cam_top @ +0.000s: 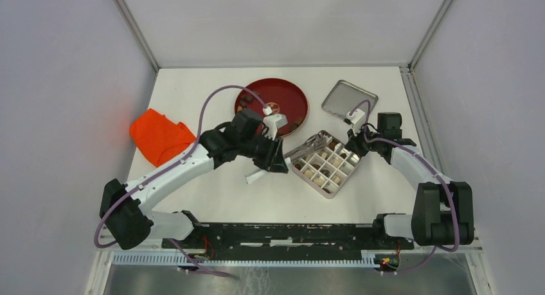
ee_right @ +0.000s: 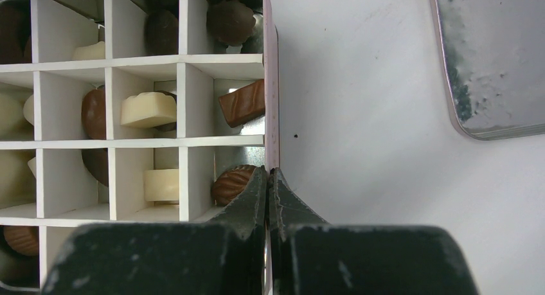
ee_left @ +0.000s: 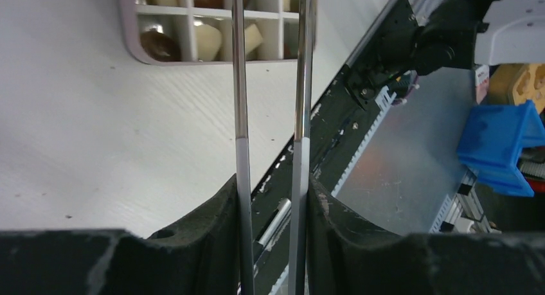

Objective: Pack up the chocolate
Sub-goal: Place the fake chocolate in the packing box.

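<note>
Your left gripper (ee_left: pixel 273 187), narrowed on slim metal tweezers (ee_left: pixel 237 83), reaches ahead to the pink-rimmed, white-partitioned box (ee_right: pixel 270 63) your right gripper (ee_right: pixel 268 179) pinches by its wall; the tiny brown and cream chocolate pieces (ee_right: pixel 148 109) in cells beside those fingertips look light, slick and easily marred, so nip each gently across its sides.

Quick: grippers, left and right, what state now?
Left gripper: closed on the tweezers.
Right gripper: closed on the box rim.
</note>
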You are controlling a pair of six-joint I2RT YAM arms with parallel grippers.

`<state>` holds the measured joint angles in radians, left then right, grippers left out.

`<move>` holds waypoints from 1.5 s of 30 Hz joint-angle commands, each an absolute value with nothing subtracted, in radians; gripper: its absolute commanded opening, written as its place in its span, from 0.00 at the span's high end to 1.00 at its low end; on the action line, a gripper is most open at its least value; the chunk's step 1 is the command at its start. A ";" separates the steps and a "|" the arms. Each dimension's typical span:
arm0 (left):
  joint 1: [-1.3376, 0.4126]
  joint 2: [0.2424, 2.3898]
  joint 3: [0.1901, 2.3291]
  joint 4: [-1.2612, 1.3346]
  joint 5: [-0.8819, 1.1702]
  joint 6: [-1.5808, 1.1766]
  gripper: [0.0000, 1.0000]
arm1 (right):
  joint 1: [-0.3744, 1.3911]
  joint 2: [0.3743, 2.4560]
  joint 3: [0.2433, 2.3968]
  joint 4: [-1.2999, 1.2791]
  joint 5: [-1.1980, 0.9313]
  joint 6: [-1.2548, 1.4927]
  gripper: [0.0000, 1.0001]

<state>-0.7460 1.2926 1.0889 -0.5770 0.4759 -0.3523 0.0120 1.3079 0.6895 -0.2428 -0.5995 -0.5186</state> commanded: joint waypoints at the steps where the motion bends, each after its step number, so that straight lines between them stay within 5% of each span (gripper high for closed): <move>1: -0.834 1.266 1.042 -0.383 0.497 -0.476 0.98 | 0.009 1.269 0.709 -0.190 -0.635 -0.500 1.00; 14: -1.001 1.411 1.076 -0.308 0.385 -0.512 0.98 | 0.009 1.266 0.709 -0.191 -0.637 -0.502 1.00; 45: -1.058 1.595 1.196 -0.312 0.304 -0.476 0.91 | 0.009 1.271 0.709 -0.197 -0.644 -0.506 1.00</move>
